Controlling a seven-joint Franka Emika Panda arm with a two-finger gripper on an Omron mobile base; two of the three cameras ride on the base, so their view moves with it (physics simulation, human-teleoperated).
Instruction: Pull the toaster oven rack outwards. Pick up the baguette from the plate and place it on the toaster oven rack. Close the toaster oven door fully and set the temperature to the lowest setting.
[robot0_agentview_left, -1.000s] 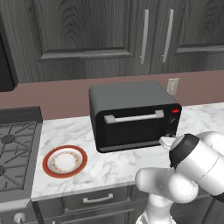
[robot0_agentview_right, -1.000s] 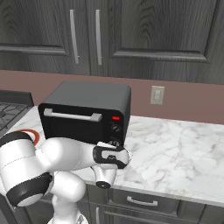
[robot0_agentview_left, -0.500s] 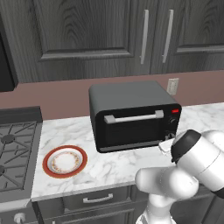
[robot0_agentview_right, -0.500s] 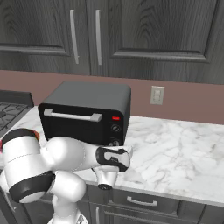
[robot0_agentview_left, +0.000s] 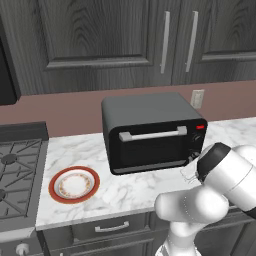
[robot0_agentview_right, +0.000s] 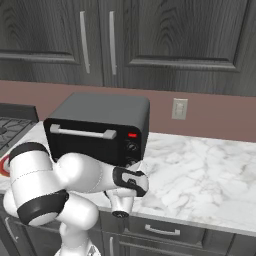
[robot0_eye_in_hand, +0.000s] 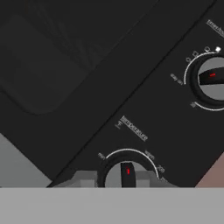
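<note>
Tool tips (robot0_eye_in_hand: 127, 179) sit either side of the temperature knob (robot0_eye_in_hand: 126, 174), close against its grey face, jaws narrow; whether they actually grip it cannot be told. That knob's red mark points along the black bar toward the arc's middle. A second knob (robot0_eye_in_hand: 213, 78) sits further along the same black panel. From the left base view the arm's white wrist reaches toward the oven (robot0_agentview_left: 152, 131) at its right front corner, below the red light (robot0_agentview_left: 200, 127). Its door (robot0_agentview_left: 150, 147) is shut, silver handle (robot0_agentview_left: 152, 134) across the top. On the marble table (robot0_agentview_left: 125, 190), well left of the oven, the plate (robot0_agentview_left: 74, 184) lies bare beside the stove (robot0_agentview_left: 17, 175).
</note>
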